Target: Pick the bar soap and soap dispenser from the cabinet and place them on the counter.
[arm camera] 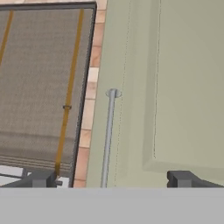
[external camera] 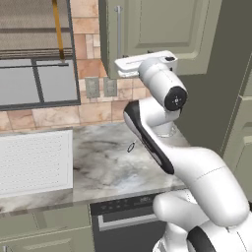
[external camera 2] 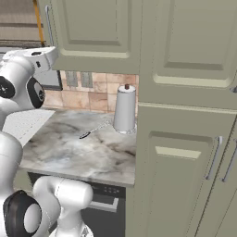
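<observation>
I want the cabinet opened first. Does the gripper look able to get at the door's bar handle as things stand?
Probably yes. The open gripper faces the closed cabinet, its fingertips either side of the handle, with nothing visible in between. How close it is I cannot tell.

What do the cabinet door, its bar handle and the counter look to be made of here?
Cabinet door: painted wood or board, matte sage green, judging by its routed panel edges. Bar handle: brushed metal, thin and silvery. Counter: polished stone, likely marble, with grey-beige veining. All rendered, so only apparent.
</observation>
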